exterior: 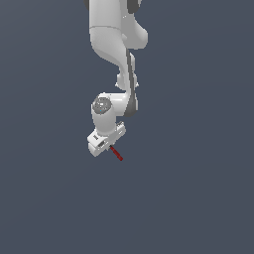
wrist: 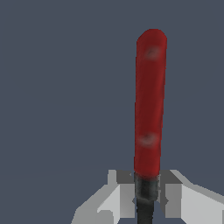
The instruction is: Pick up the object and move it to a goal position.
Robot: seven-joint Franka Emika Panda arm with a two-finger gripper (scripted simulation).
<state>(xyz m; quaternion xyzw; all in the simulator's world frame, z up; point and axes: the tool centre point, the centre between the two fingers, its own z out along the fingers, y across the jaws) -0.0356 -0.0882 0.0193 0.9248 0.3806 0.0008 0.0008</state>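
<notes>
The white robot hand (exterior: 110, 145) is closed on the dark neck of the small hammer-like tool (wrist: 149, 109), whose thin red handle projects outward from between the pale fingers (wrist: 175, 197).

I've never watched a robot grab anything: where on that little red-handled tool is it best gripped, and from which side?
Probably at the dark neck, as now. In the wrist view the gripper has a finger on each side of the tool where the red handle meets the black part, pinching across its narrow width. The handle is long and thin, so closing across it from its two sides suits it; the head is hidden.
</notes>
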